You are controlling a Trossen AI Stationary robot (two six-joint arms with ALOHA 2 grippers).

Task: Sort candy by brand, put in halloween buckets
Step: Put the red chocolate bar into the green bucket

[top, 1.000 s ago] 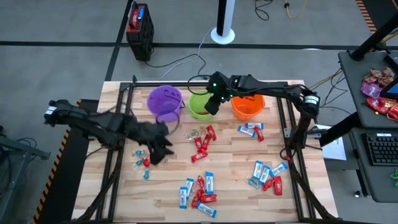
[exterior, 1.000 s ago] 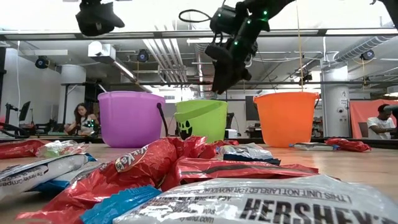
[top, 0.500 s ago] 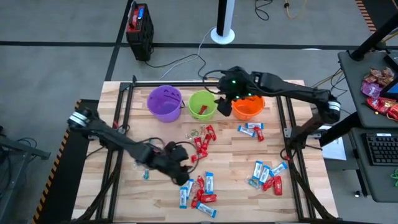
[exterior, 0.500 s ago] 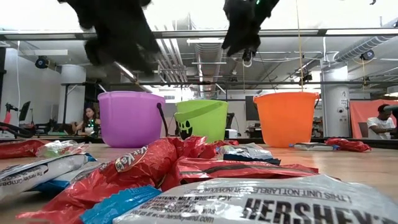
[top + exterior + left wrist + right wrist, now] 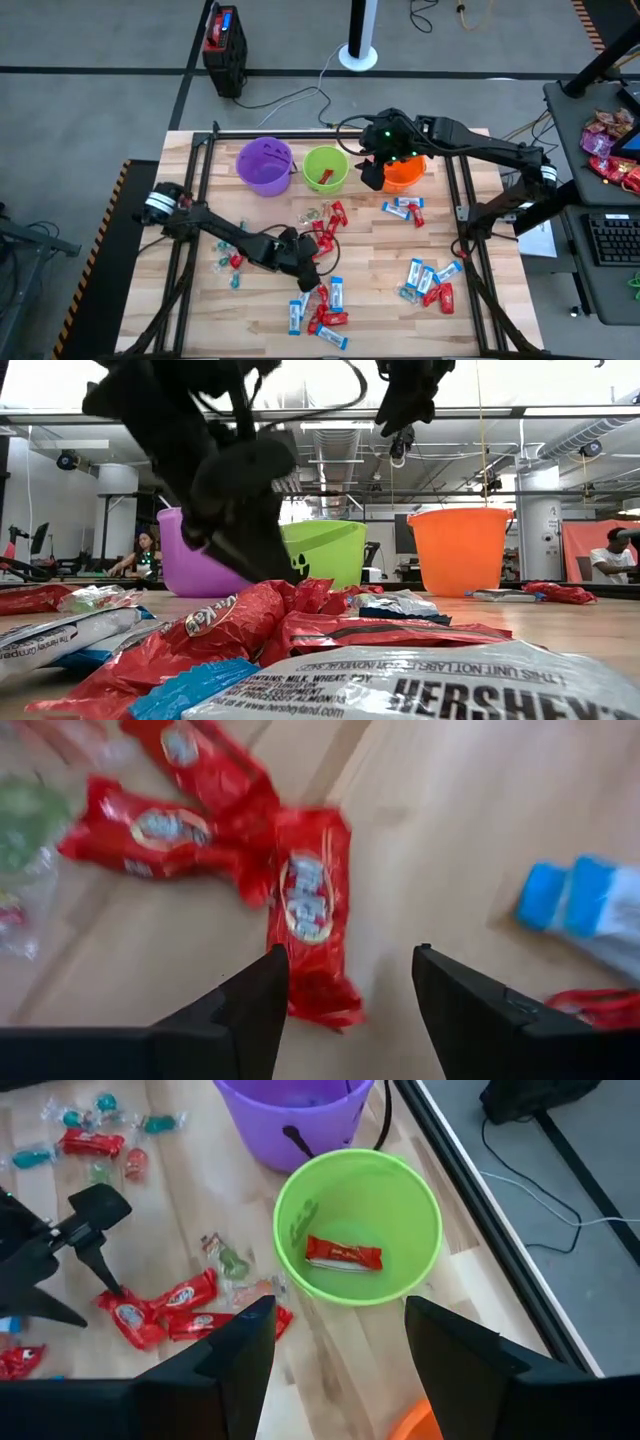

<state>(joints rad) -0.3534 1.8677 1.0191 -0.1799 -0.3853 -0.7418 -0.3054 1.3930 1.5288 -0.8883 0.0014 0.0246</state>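
Since the earlier frame the left gripper (image 5: 312, 272) had swung in from the table's left side to the central candy. Its jaws stood apart and empty — a red-wrapped bar (image 5: 312, 910) lay straight ahead between the fingers, long axis in line with the reach. The right gripper (image 5: 372, 176), released, hung between the green bucket (image 5: 326, 168) and orange bucket (image 5: 403, 173). Three buckets were counted with the purple bucket (image 5: 265, 165) — one red bar lay in the green.

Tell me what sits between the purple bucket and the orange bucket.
The lime green plastic bucket, seen in the high view, with one red-wrapped candy lying inside.
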